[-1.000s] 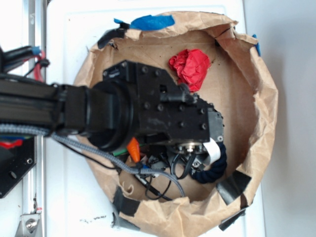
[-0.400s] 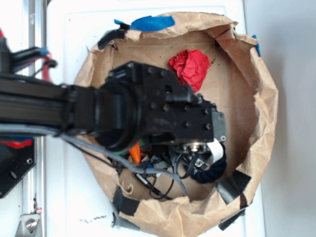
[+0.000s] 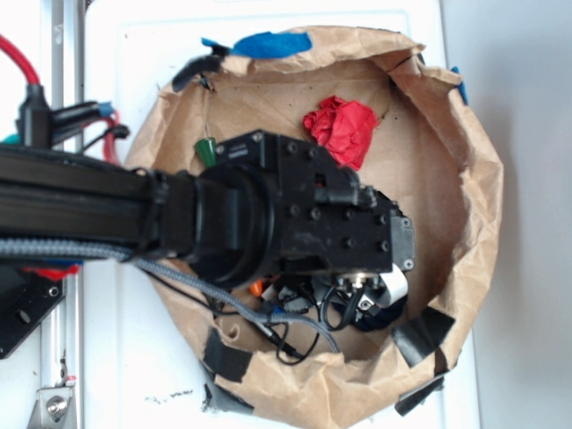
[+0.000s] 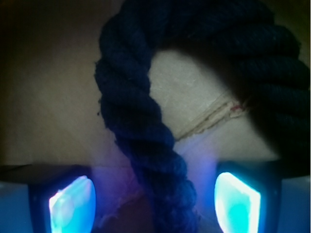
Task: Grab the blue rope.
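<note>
Here the big brown paper bowl (image 3: 465,214) holds everything, and the black arm (image 3: 179,223) covers most of its middle. Beside it lies a red crumpled cloth (image 3: 341,128). The blue rope (image 4: 141,126) lies on the paper floor near the lower right wall and runs between the two glowing fingertips (image 4: 72,204) of the gripper (image 4: 155,201), which stands spread (no contact yet, as far as the dark wrist view allows). The step in hand is positioning; next I think the jaws must press together on the cord.
</note>
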`<control>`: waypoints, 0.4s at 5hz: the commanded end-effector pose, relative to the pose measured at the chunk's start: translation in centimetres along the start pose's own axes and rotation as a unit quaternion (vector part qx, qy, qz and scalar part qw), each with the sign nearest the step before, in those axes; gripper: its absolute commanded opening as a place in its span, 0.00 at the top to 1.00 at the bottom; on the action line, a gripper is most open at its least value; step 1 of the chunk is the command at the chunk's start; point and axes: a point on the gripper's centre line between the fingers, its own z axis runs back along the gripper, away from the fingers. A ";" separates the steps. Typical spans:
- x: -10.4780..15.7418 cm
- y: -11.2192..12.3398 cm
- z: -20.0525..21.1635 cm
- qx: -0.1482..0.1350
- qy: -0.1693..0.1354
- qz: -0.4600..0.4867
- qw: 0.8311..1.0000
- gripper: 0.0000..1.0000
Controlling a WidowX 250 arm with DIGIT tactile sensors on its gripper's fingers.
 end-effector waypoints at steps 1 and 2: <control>0.4 -0.8 0.1 -0.004 -0.013 -0.009 1.000 1.00; 0.2 -0.7 0.4 -0.006 -0.016 -0.005 1.000 1.00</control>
